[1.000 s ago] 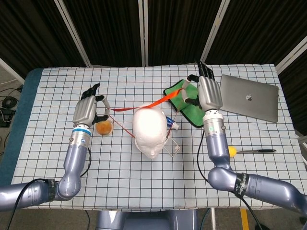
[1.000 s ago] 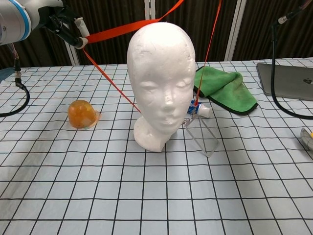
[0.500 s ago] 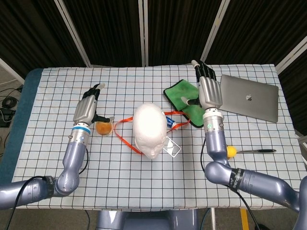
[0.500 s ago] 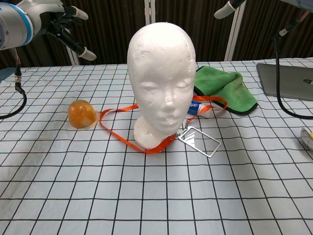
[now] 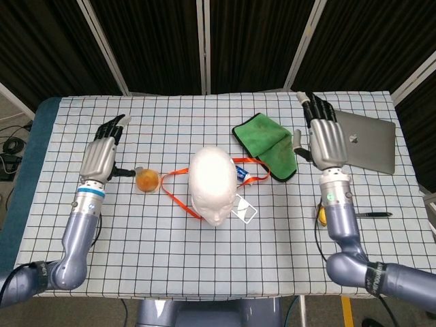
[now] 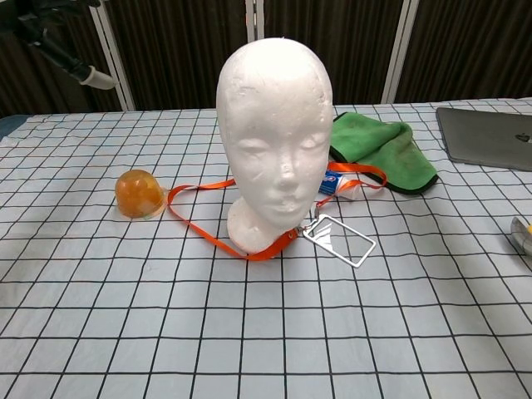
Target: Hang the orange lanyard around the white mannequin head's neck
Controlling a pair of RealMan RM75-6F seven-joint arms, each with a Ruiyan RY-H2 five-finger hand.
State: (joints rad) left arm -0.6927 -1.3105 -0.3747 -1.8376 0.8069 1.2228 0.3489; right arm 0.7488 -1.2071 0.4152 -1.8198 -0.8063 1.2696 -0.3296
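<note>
the flat orange fabric lanyard (image 6: 204,237) loops around the white foam mannequin head (image 6: 274,141)'s base on the table. my left hand (image 5: 99,153) at nine o'clock and right hand (image 5: 325,139) at three o'clock hover with fingers apart, holding nothing.

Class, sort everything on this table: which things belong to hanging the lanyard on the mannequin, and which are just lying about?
Belong to the job:
orange lanyard
white mannequin head
clear badge holder

Just lying about:
green cloth
laptop
orange dome
small tube

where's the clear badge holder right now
In the chest view the badge holder lies flat on the table, just right of the mannequin head's base, clipped to the orange lanyard.
</note>
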